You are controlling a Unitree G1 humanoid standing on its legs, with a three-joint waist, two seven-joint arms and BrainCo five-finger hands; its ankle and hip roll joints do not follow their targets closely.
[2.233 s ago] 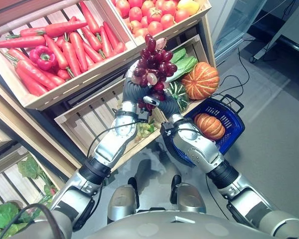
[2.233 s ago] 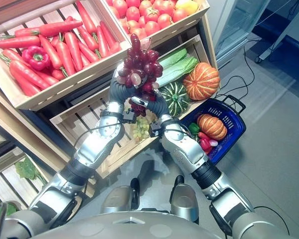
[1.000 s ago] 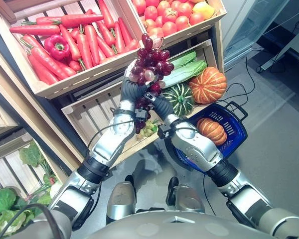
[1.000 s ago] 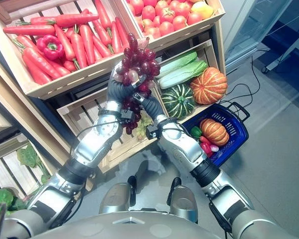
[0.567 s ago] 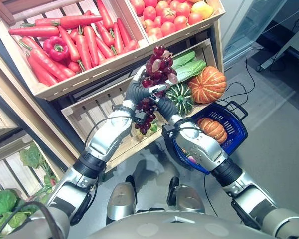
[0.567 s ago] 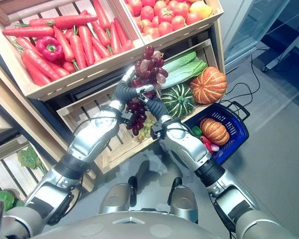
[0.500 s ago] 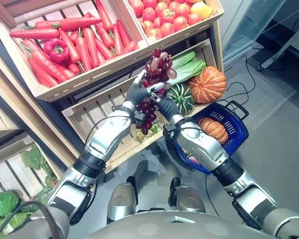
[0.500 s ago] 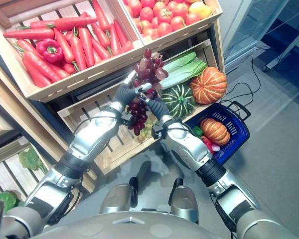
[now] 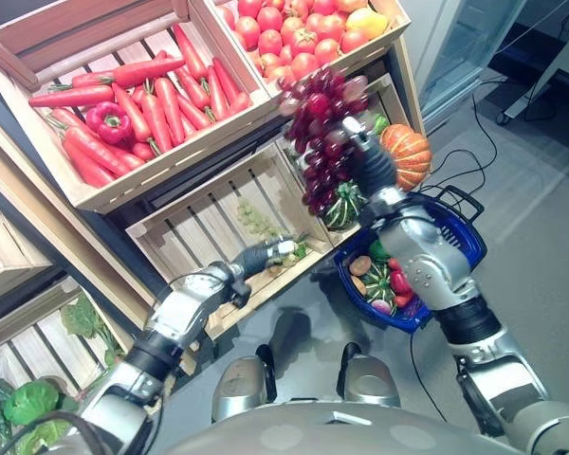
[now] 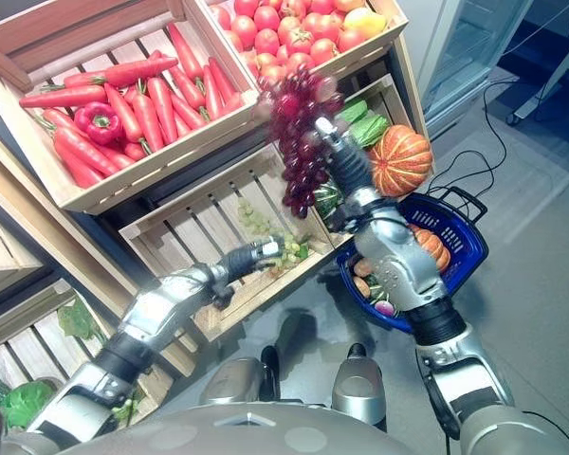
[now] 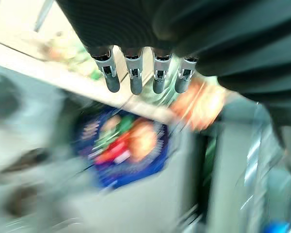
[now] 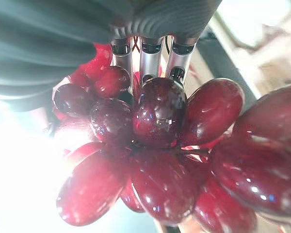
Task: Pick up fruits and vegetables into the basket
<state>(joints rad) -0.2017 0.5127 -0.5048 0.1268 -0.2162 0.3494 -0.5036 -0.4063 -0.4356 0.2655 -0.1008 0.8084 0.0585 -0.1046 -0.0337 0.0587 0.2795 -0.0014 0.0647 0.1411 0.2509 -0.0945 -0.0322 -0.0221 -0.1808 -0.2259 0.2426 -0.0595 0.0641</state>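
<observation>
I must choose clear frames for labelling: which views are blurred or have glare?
Left wrist view: the blue basket is smeared by motion blur. Right wrist view: strong white glare beside the red grapes. Eye views: the grapes' top is slightly blurred.

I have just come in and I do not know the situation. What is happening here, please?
A humanoid robot is collecting produce from wooden crates into a blue basket on the floor. Its right hand holds up a bunch of red grapes in front of the crates, beside and above the basket. Its left hand, with straight fingers, is low by the bottom crate. The basket already holds a pumpkin and other vegetables.
</observation>
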